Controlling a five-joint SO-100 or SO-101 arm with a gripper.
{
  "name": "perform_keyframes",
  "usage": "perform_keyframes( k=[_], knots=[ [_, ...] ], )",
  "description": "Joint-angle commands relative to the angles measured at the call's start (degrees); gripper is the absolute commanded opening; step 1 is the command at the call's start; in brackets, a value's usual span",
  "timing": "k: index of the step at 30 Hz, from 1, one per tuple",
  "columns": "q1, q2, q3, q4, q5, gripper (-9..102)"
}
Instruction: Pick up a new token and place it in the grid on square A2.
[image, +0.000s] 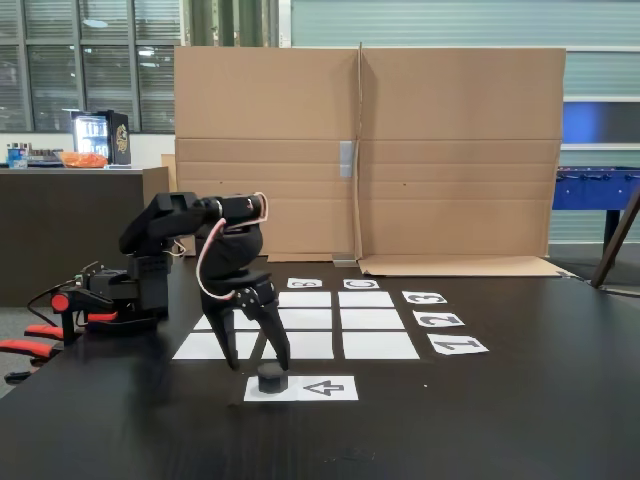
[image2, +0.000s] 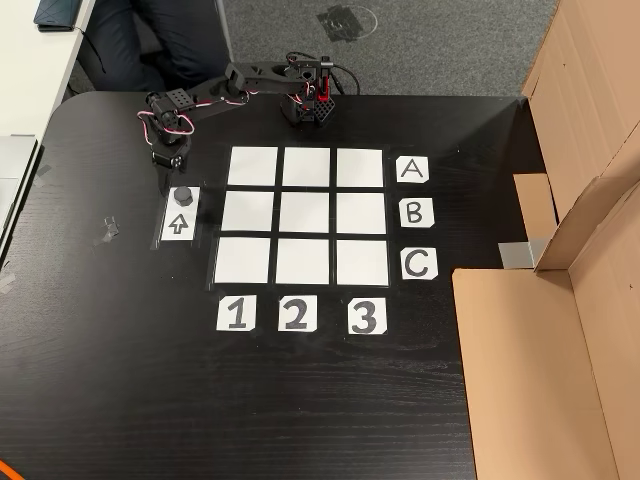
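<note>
My black two-finger hand (image: 268, 362) hangs spread open, fingers pointing down on either side of the small black flat-topped puck, the token (image: 271, 379). I cannot tell whether either finger touches it. The token sits on the blank end of the single white paper sheet printed with an arrow (image2: 178, 222), near the edge of the dark surface (image2: 330, 400) that lies left in the other view, just beside the grid's column 1.

I judge the task barely begun: I am poised for the pick, nothing is lifted. The grid of nine white paper rectangles (image2: 305, 215) lies bare. Square A2, the plain white rectangle (image2: 306, 167) in the row by the A label and the column above the 2 label, is empty. Closing, lifting, carrying across and setting down all remain.
</note>
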Motion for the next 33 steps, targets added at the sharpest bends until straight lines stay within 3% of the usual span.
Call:
perform_keyframes(
  k=[1, 33],
  knots=[
    [-1.4, -0.4, -2.6, 0.0, 0.4, 32],
    [-4.7, -6.4, -7.4, -0.3, 0.8, 32]
  ],
)
